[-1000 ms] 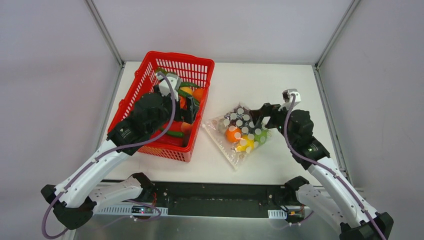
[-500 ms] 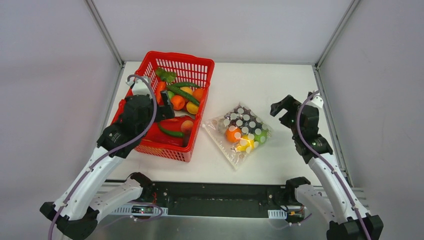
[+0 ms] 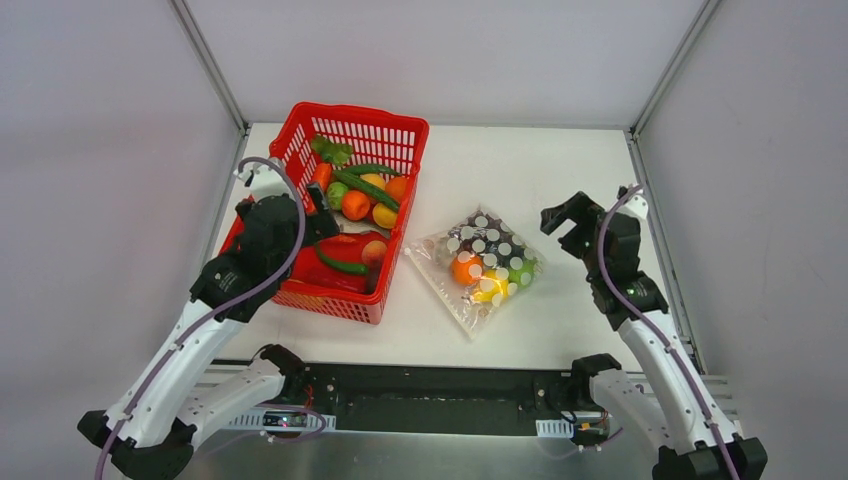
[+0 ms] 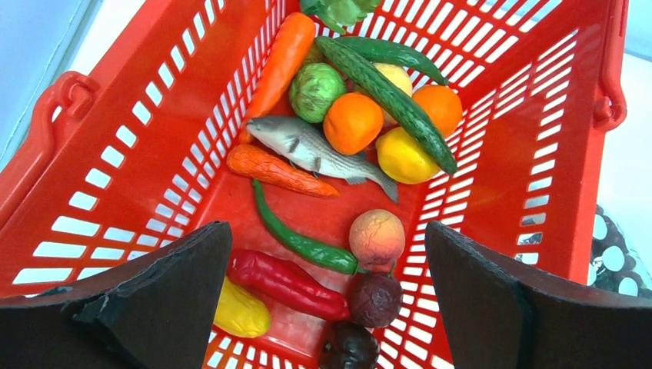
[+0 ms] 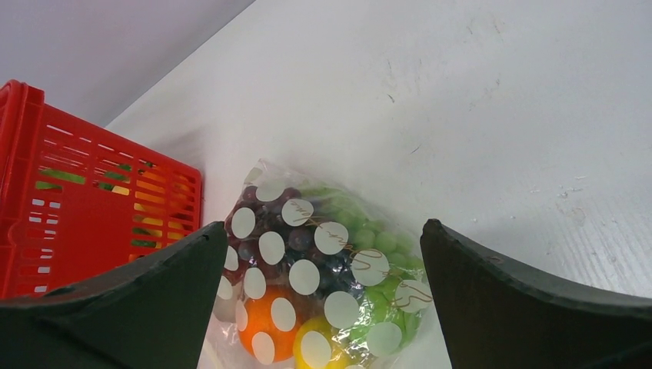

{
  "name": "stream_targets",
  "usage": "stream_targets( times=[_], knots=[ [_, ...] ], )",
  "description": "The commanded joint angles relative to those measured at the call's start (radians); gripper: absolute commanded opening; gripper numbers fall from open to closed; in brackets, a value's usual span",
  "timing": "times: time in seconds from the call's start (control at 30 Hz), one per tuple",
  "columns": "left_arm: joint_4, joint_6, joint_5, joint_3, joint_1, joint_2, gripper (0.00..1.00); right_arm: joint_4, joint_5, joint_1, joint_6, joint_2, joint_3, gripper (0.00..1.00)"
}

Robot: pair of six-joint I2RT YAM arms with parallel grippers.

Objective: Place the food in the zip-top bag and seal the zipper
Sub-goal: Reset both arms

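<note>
The zip-top bag [image 3: 478,265] lies on the white table between the arms, clear with white dots. It holds the food: an orange ball [image 3: 465,270], a yellow lemon [image 3: 488,290], dark purple grapes [image 5: 284,231] and green grapes [image 5: 384,265]. I cannot make out the zipper strip. My right gripper [image 3: 562,215] is open and empty, hovering right of the bag; in the right wrist view [image 5: 323,231] the bag [image 5: 323,284] lies between and beyond its fingers. My left gripper [image 3: 318,205] is open and empty above the basket's near-left part [image 4: 327,254].
The red mesh basket [image 3: 350,112] stands left of the bag and holds several toy foods: carrots, a cucumber [image 4: 384,84], a fish [image 4: 315,150], a red pepper [image 4: 288,284], a peach [image 4: 377,238]. Its wall also shows in the right wrist view [image 5: 77,207].
My right gripper has drawn back from the bag's right edge to the right. My left arm has pulled back from deep over the basket toward its near-left side. The bag has stayed put.
</note>
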Motion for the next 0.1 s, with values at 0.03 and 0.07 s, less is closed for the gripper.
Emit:
stream_targets(
  times=[0.03,0.07],
  knots=[
    [0.009,-0.014,-0.047,0.016,0.006,-0.006,0.99,-0.002,0.008,-0.005,0.012,-0.033,0.031,1.0],
    [0.008,-0.009,-0.045,0.018,0.006,-0.004,0.99,-0.002,0.01,-0.005,0.009,-0.036,0.03,1.0]
  ],
)
